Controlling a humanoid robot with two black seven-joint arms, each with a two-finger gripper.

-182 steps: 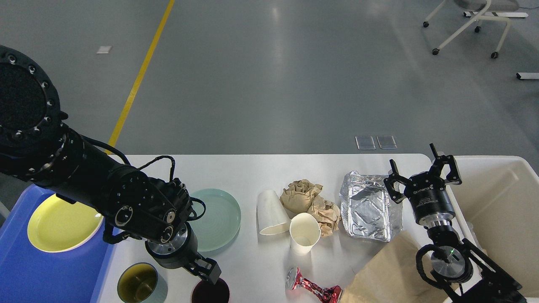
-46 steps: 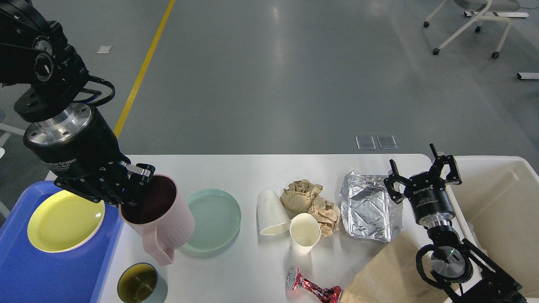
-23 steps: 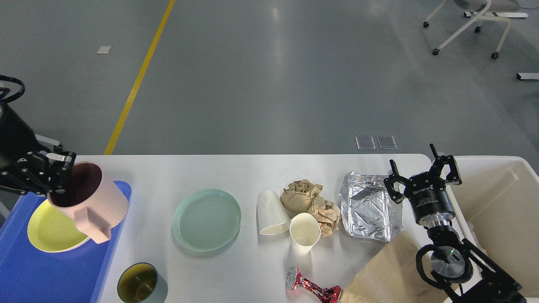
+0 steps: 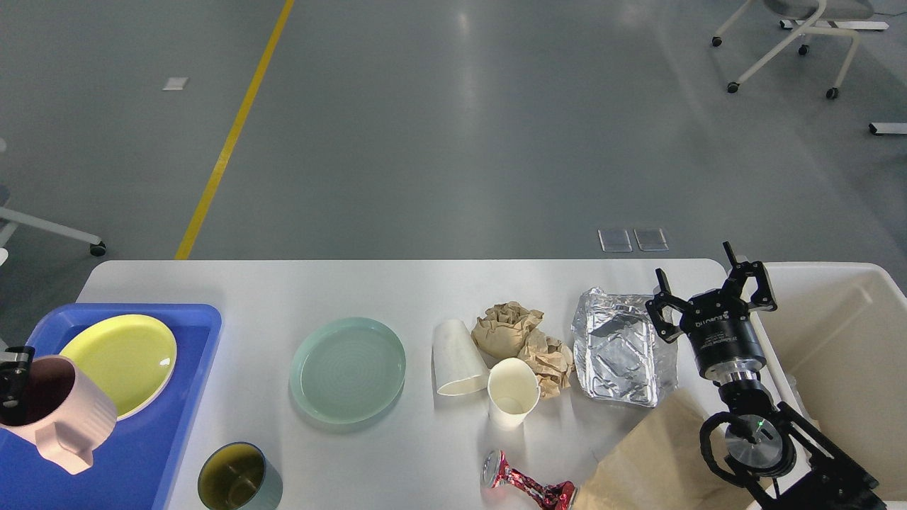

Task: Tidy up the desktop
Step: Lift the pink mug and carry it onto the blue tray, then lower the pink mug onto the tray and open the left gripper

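Observation:
The white desktop [image 4: 397, 290] carries dishes and rubbish. At the far left edge, one finger of my left gripper [image 4: 10, 386] shows, shut on the rim of a pink mug [image 4: 57, 423]. The mug hangs tilted over the front left of the blue tray [image 4: 152, 443], and the rest of that arm is out of view. My right gripper [image 4: 708, 287] stands open and empty at the right, just beside the crumpled foil tray [image 4: 620, 347]. A yellow plate [image 4: 120, 361] lies in the blue tray.
On the desktop lie a pale green plate [image 4: 347, 368], a dark olive cup [image 4: 237, 478], a tipped paper cup [image 4: 457, 358], an upright paper cup [image 4: 511, 393], crumpled brown paper [image 4: 521, 336], a crushed red can [image 4: 528, 487] and a brown paper bag [image 4: 659, 460]. A cream bin [image 4: 843, 340] stands at the right.
My left gripper lifted the pink mug from the desktop's front and carried it left over the blue tray; the arm has mostly left the view. The right arm has not moved.

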